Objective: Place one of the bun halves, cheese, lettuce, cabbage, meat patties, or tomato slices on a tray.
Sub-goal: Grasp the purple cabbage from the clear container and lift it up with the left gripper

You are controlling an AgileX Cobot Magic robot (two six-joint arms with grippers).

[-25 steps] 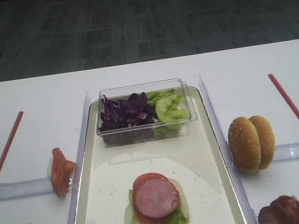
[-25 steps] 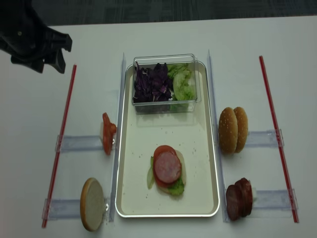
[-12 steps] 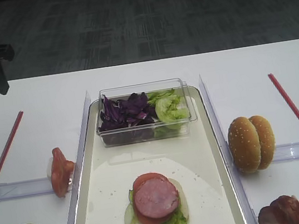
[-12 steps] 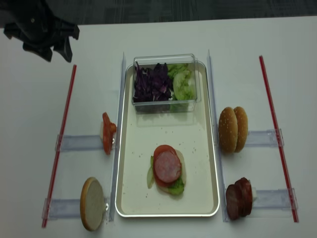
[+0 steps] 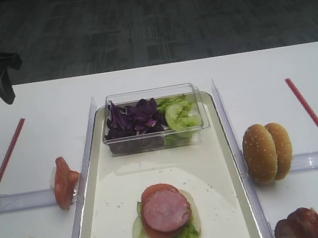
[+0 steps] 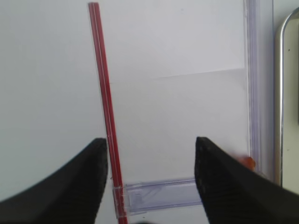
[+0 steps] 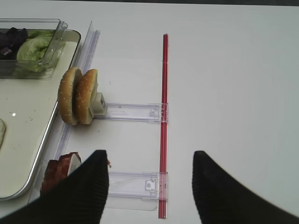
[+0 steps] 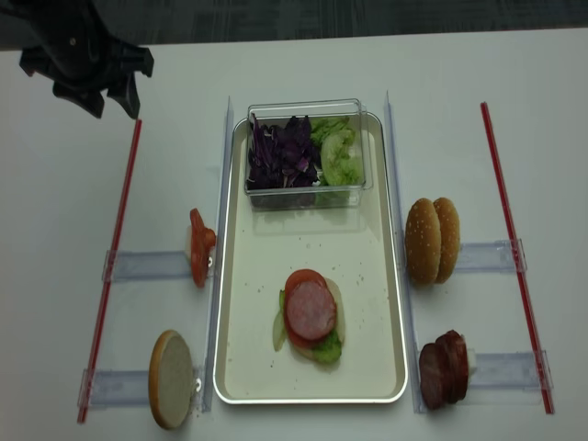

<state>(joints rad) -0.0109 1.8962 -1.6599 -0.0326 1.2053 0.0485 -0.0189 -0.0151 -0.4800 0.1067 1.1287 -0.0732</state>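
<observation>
The left tool [image 8: 110, 99] is hovering open and empty, the cabbage [image 8: 283, 152] lying well to its right, the right tool [image 7: 149, 182] gaping too

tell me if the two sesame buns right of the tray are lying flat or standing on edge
Standing on edge. The two bun halves stand side by side against a small block on the clear holder, right of the tray.

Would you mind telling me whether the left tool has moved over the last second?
Yes. In the realsense view the left tool has shifted right and toward the table's far edge, now above the far end of the red strip.
</observation>
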